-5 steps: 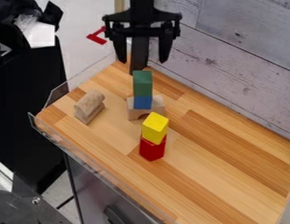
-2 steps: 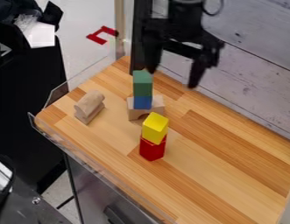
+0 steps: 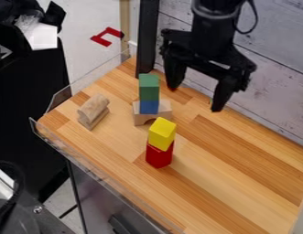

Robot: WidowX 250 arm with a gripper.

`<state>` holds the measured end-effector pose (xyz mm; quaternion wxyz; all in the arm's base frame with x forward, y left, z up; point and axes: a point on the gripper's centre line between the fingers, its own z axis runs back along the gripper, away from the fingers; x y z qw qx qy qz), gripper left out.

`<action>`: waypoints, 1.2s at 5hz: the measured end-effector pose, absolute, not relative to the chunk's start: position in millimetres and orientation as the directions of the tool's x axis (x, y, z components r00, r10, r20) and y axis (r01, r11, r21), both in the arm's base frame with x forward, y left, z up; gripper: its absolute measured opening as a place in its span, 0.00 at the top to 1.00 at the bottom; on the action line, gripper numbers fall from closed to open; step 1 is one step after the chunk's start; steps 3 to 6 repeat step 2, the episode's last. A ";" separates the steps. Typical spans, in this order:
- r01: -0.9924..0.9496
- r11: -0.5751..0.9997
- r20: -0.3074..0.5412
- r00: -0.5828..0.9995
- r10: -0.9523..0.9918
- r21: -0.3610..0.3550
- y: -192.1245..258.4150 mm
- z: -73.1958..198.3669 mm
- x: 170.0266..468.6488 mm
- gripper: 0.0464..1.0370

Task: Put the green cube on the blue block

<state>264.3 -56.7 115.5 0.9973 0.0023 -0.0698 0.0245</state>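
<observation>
The gripper (image 3: 194, 98) hangs over the far part of the wooden surface (image 3: 239, 183), right of the green cube (image 3: 149, 87), its black arm (image 3: 213, 27) coming in from the top edge. Its jaws stand wide open, pointing down, with a broad gap between them and nothing in their hold. The left jaw is near the green cube but apart from it; the right one is lower in the view, well apart from the blocks. How high the tips are over the surface is hard to judge from this slant.

The green cube rests upright on the blue block (image 3: 149, 107), the two lined up one above the other. The blue block is at a pale wooden arch block (image 3: 142, 119), though whether it sits on top of the arch or in a dip in it, I cannot tell.

Nearer, and slightly right, a yellow cube (image 3: 162, 133) sits on a red block (image 3: 159, 157), turned a little against it. To the left of the arch lies a pale wooden piece with a rounded top (image 3: 92, 109). A grey plank wall (image 3: 278, 73) runs along the far right side of the surface.
</observation>
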 end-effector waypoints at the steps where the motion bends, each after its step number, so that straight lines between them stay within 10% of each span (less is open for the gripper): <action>1: -0.088 0.996 0.125 0.988 0.086 0.008 -50.0 110.6 261.1 0.04; 6: -0.140 0.990 0.107 0.985 0.138 0.021 -36.2 103.4 263.9 0.04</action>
